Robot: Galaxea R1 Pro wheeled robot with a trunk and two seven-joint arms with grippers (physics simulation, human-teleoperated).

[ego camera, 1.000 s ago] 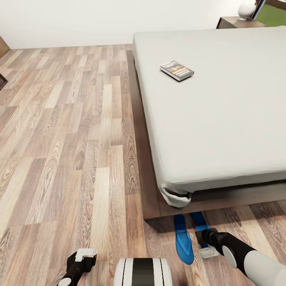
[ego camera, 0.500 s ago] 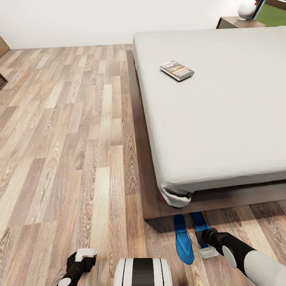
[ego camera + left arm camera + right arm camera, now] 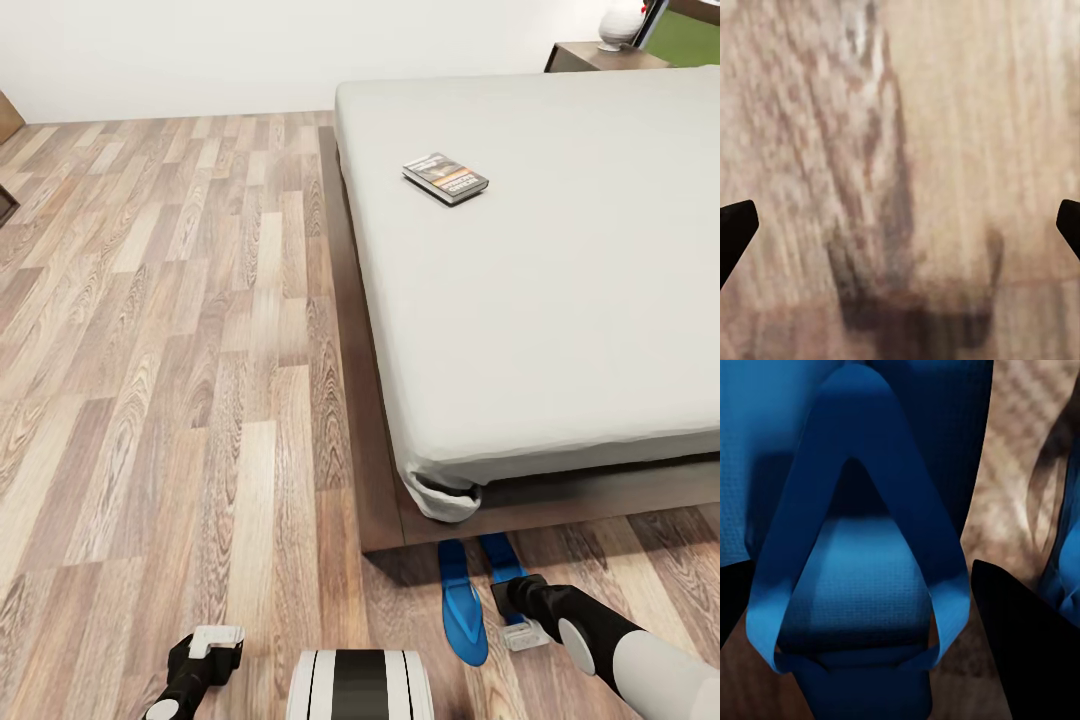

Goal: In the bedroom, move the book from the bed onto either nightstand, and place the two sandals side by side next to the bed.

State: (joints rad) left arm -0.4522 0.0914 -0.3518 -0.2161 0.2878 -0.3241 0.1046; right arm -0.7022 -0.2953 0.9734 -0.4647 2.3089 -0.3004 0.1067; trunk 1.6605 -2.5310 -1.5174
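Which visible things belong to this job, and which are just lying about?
Job: book, bed, two sandals, nightstand, right hand over a sandal strap.
Lying about: white object on the nightstand, floor.

Book (image 3: 445, 177) on bed (image 3: 560, 290); sandals (image 3: 463, 603) side by side (floor, bed's foot); nightstand (image 3: 600, 56) behind bed.

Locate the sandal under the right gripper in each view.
Head view: sandal at bottom, beside the bed's foot corner, partly hidden by the right gripper.
Right wrist view: sandal close up, thong strap between the fingers.
Left wrist view: not in it.
Shared landmark: wood-plank floor.
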